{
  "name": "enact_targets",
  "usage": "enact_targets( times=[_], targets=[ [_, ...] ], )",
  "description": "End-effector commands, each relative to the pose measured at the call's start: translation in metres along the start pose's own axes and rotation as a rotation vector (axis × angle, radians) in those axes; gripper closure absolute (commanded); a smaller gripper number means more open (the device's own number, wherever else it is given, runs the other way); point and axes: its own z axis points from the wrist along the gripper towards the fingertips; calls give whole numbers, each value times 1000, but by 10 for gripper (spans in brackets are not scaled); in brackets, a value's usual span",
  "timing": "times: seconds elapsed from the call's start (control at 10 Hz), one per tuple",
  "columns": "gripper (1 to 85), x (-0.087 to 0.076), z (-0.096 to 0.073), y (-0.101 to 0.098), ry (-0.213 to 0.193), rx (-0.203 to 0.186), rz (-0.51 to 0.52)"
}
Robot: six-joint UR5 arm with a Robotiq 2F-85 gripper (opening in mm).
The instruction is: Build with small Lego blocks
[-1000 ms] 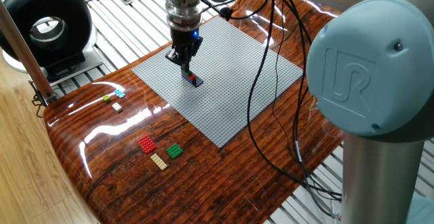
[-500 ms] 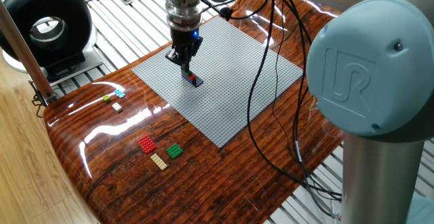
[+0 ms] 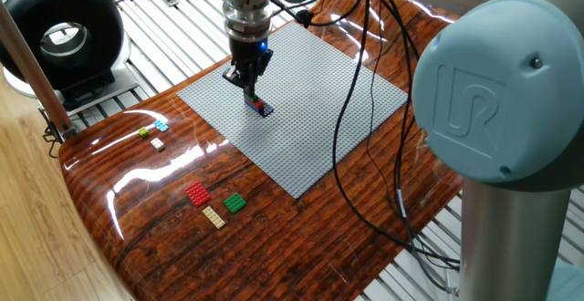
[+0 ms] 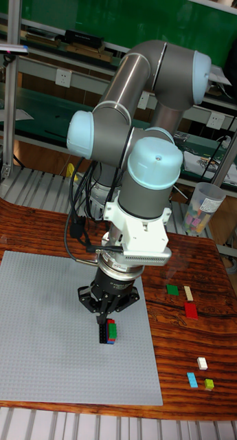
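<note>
A short stack of small Lego blocks [image 3: 260,107] in red, green, blue and a dark colour stands on the grey baseplate [image 3: 310,146]; it also shows in the tall fixed view [image 4: 108,333]. My gripper [image 3: 248,88] points straight down right over the stack, and its fingers [image 4: 103,317] are drawn together to a point at the stack's top. They do not pinch the top brick. Loose bricks lie on the wooden table: red [image 3: 197,193], tan [image 3: 213,216], green [image 3: 235,202], light blue [image 3: 161,126], yellow-green [image 3: 144,132] and white [image 3: 158,143].
Black cables [image 3: 351,109] hang from the arm across the baseplate's right side. A round black device [image 3: 59,36] stands at the back left on the slatted metal bench. A clear cup [image 4: 200,207] holding coloured pieces stands beyond the table's far right.
</note>
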Motion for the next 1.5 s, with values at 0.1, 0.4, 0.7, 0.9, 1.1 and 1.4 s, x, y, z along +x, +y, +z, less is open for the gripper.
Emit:
enact_targets(
  times=[0.1,0.4,0.7,0.9,1.1,1.4],
  targets=[
    [843,-10,-3,28,-9,-35,70],
    [843,-28,2,76,-17,-3,151],
    [843,-14,0,67,39,49,18],
    [843,-21,0,67,13,48,-20],
    [843,-42,5,113,-1,1,43],
    [843,-56,8,141,6,38,92]
  ],
)
